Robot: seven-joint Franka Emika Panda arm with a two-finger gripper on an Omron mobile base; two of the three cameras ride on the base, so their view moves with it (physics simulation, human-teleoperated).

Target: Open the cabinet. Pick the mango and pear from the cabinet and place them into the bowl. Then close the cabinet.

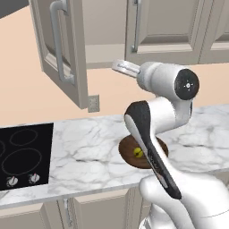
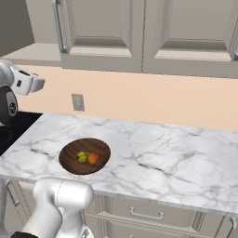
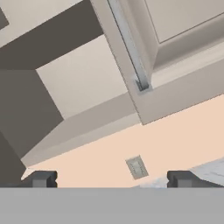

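The cabinet [image 1: 107, 27] has its left door [image 1: 60, 49] swung out wide, while its right door [image 1: 165, 22] stands closed. In the hand view the cabinet's bare inside [image 3: 78, 87] lies ahead, beside the closed door's silver handle [image 3: 129, 48]. My gripper [image 3: 111, 179] is open and holds nothing. It hangs at the cabinet's opening [image 1: 118, 66], well above the counter. The brown wooden bowl [image 2: 74, 162] sits on the marble counter. Inside it lie the yellow-green pear [image 2: 82, 156] and the orange mango [image 2: 93, 158]. My arm hides part of the bowl [image 1: 127, 154] in the left base view.
A black cooktop [image 1: 24, 154] is set into the counter at the left. A wall outlet [image 2: 77, 102] sits on the peach backsplash. Another wall cabinet [image 2: 190, 32] hangs to the right. Marble counter [image 2: 176, 158] stretches right of the bowl, with drawers below.
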